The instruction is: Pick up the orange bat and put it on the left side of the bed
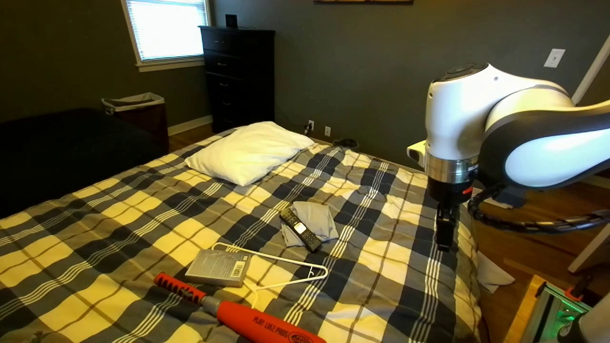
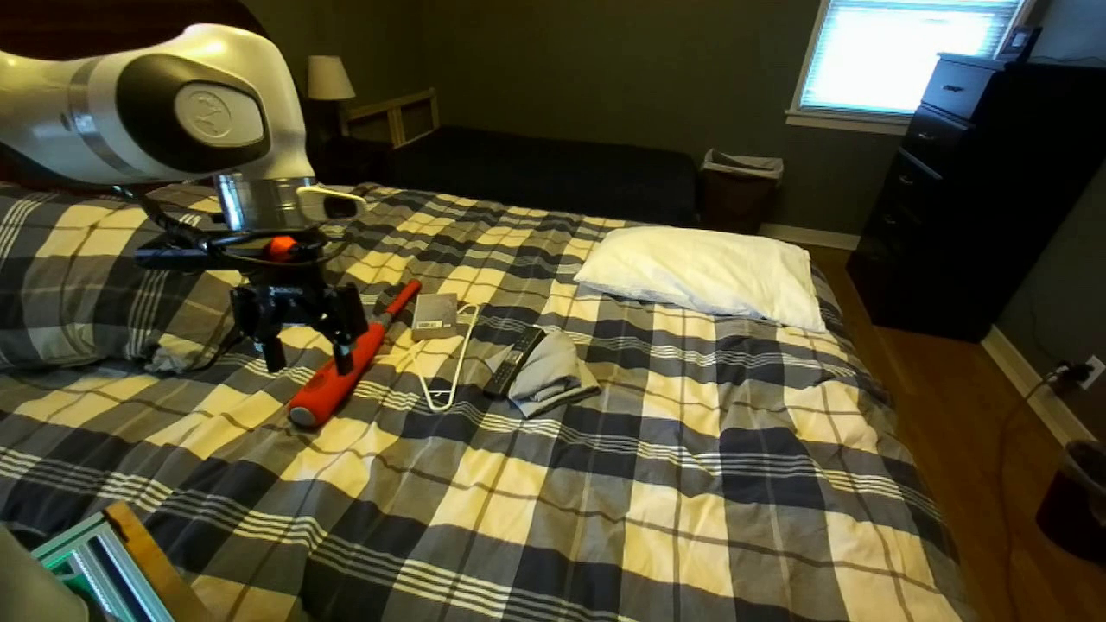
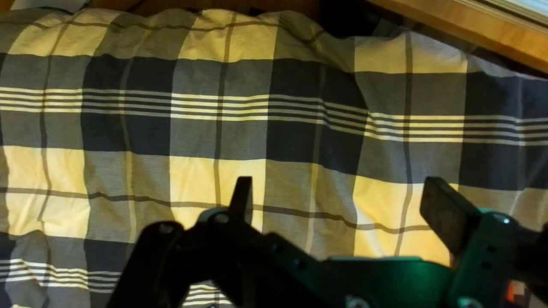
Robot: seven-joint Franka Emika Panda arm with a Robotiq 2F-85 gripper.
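The bed (image 1: 381,267) spreads across our foreground, the bat (image 1: 252,321) lying on it beside the hanger (image 1: 288,260); we judge a low approach could snag the hanger, and an off-balance grasp could let the bat slip. The gripper (image 3: 340,192) hovers over the bed, fingers (image 3: 447,211) spread wide, touching and holding nothing.

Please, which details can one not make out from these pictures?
Thick end of the orange bat: cut off by the bottom edge in an exterior view.
Part of its barrel: behind the gripper in an exterior view.
Button labels on the remote, fine print on the grey box: too small in both exterior views.
Some of the bed: behind the gripper in the wrist view.
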